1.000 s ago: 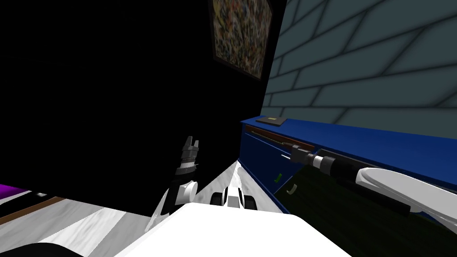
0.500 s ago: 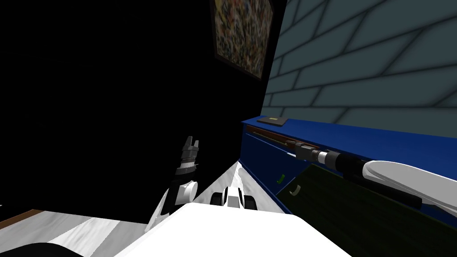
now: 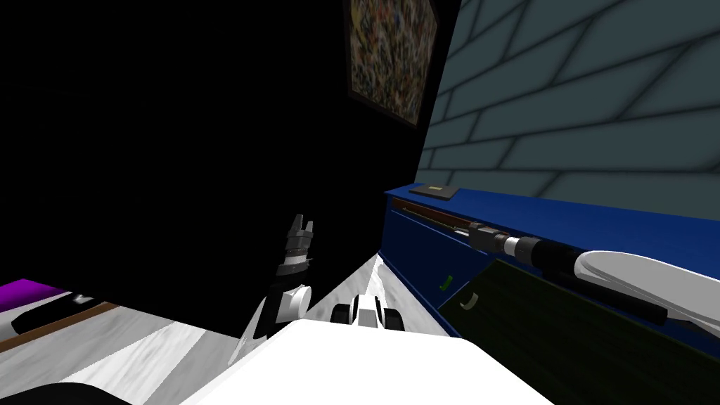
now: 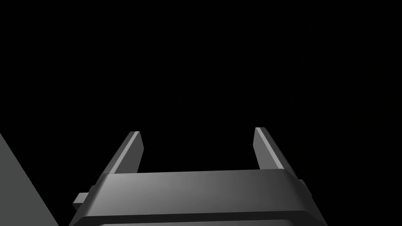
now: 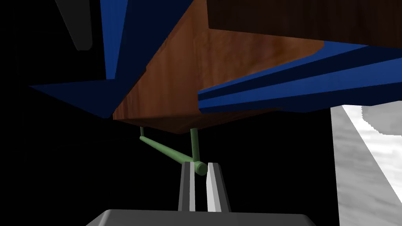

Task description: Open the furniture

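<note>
- The blue cabinet (image 3: pixel 562 214) stands along the tiled wall at about two o'clock from me. Its top drawer, with a brown wood-grain drawer front (image 5: pixel 169 78), sits just under the cabinet's top surface.
- The right hand (image 5: pixel 200 168) is clamped on the green bar handle (image 5: pixel 165 149) of that drawer. Its two fingers (image 5: pixel 212 182) are close together and pinch the very end of the bar, past the nearer of its two posts.
- The left hand (image 4: pixel 197 133) is raised at about eleven o'clock from my chest, with its fingers spread wide and nothing between them.
- Handling, as I judge it: the drawer is rigid and should slide straight out. The weight depends on what is inside, which is hidden.
- The bar is thin, round and smooth, so flat blades can slip along it or off its end.
- A hold between the two posts would be safer. An end grip pulls off-centre and may skew the drawer in its runners.
- The pull should run square to the drawer front.
- Writing: none can be read. A flat dark slab (image 3: pixel 432 190) on the top surface carries a small yellowish mark, too small to make out.
- The framed picture (image 3: pixel 390 56) at twelve o'clock shows speckled colour and no lettering.
</note>
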Controlling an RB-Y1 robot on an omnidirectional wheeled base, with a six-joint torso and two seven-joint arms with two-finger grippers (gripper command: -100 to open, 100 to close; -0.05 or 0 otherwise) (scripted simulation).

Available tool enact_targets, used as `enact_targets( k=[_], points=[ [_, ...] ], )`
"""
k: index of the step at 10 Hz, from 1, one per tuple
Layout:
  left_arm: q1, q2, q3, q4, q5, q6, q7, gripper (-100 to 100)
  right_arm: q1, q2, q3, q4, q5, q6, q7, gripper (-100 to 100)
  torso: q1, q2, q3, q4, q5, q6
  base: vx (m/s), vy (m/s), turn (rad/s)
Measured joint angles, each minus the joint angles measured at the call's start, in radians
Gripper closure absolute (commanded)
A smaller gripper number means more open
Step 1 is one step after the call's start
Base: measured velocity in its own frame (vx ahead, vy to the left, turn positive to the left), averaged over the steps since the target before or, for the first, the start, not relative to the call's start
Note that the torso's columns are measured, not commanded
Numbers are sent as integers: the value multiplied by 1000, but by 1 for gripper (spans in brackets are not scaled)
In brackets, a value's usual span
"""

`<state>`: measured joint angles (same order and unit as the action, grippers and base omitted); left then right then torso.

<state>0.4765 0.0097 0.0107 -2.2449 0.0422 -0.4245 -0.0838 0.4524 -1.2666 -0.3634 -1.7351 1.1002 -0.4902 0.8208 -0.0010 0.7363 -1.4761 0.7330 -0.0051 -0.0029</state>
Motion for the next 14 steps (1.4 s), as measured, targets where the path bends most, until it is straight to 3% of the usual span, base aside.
enact_targets(
  k=[3, 12, 13, 14],
  points=[
    [0, 0, 0, 0, 0, 0, 0, 0, -23, 0, -5, 65, 11, -21, -11, 100, -4, -2, -2, 3, 3, 6, -146, 71, 157],
    [0, 0, 0, 0, 0, 0, 0, 0, -102, 15, -19, 250, 33, -75, -3, 100, -1, 0, -1, 3, 3, 3, -97, 70, 116],
    [1, 0, 0, 0, 0, 0, 0, 0, -103, 16, -20, 253, 33, -77, -2, -100, -2, -1, -1, 4, 4, 3, -119, -11, 349],
    [0, 0, 0, 0, 0, 0, 0, 0, -103, 4, -22, 275, 33, -75, -9, -100, -3, 4, 1, 5, 4, 1, -132, -26, 243]
  ],
)
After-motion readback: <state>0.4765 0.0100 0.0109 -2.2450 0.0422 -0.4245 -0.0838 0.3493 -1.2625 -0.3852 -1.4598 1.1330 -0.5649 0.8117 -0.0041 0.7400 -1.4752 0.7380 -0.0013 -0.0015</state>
